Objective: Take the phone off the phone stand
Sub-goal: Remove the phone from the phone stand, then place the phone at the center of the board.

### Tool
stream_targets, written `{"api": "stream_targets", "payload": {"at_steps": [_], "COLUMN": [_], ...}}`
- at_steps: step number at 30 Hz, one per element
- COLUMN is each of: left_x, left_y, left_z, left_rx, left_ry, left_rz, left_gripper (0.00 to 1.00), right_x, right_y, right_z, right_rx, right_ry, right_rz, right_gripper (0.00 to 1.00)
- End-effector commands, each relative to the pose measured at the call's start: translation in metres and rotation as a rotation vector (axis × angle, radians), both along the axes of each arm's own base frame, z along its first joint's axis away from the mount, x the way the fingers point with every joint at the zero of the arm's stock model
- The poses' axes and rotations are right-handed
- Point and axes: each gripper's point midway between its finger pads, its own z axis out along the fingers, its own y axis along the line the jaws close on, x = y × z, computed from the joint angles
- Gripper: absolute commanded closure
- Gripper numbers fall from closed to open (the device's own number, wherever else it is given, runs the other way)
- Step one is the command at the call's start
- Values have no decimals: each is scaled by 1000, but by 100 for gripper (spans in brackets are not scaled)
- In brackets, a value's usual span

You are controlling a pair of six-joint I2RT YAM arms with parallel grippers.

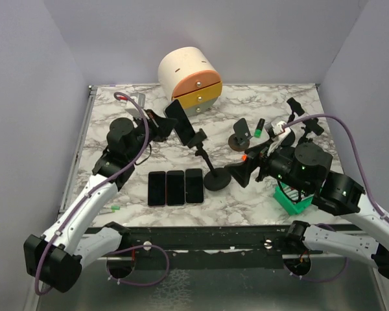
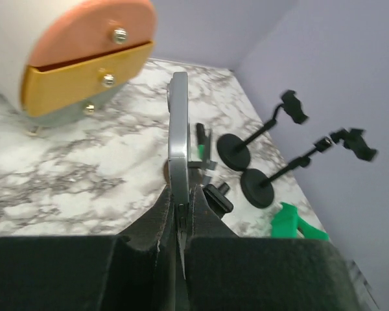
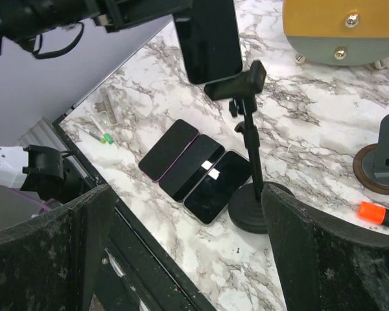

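Spare phones (image 1: 175, 187), three in a row, lie flat on the marble table (image 1: 117, 188) nearest the arm bases. Just right of them the right gripper (image 1: 245, 170) hovers with its fingers spread wide and nothing between them, beside the round base of the phone stand (image 1: 216, 179). Farther back, the phone (image 1: 179, 121) stands on edge at the stand's clamp head, and the left gripper (image 1: 163, 124) is clamped on it. Treat the phone as a stiff, light slab with slick glass faces. Grip flat across both faces near one edge, and lift clear of the clamp without twisting. The stand looks top-heavy on a thin stem and may tip if dragged. The left wrist view shows the fingers (image 2: 165, 214) pinching the phone (image 2: 178, 129) edge-on, which the top view hides. The right wrist view shows the phone (image 3: 211, 39) touching the clamp, though whether it is seated cannot be told. Farthest stands a drawer unit (image 1: 189, 78).
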Motion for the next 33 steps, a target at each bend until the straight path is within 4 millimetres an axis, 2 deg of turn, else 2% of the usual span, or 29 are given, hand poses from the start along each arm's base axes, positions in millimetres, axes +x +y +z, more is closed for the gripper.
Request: {"api": "stream_targets", "payload": {"at_steps": [1,4,10,14,18,23,27,30,33], "left_x": [-7,-16,-30,-39,-45,-39,-36,-45,-60], "left_y": [7,-6,-23,-33,-35,-18,-2,0,-6], "left_z": [-77,-60,-38,-30,-31,-48,-83,-93,-97], "left_rx": [71,-8,-28,-33,-27,71,146,146,132], "left_ry": [204,144,79,63,60,85,202,245,268], "left_rz": [-92,-174,-272,-319,-325,-230,-174,-196,-274], "left_gripper": [100,100,100,100,100,100,100,100,100], "right_x": [-8,-9,-6,1,12,27,43,55,63], "right_y": [-8,-10,-9,-11,-15,-20,-22,-20,-15], "right_z": [-2,-7,-13,-17,-31,-59,-91,-110,-115], "right_rx": [-26,-17,-10,7,28,-24,-104,-146,-151], "right_ry": [-21,-20,-21,-22,3,80,152,181,187], "right_rz": [30,23,10,-36,-118,-236,-355,-427,-455], "right_gripper": [0,1,0,1,1,3,5,6,7]}}
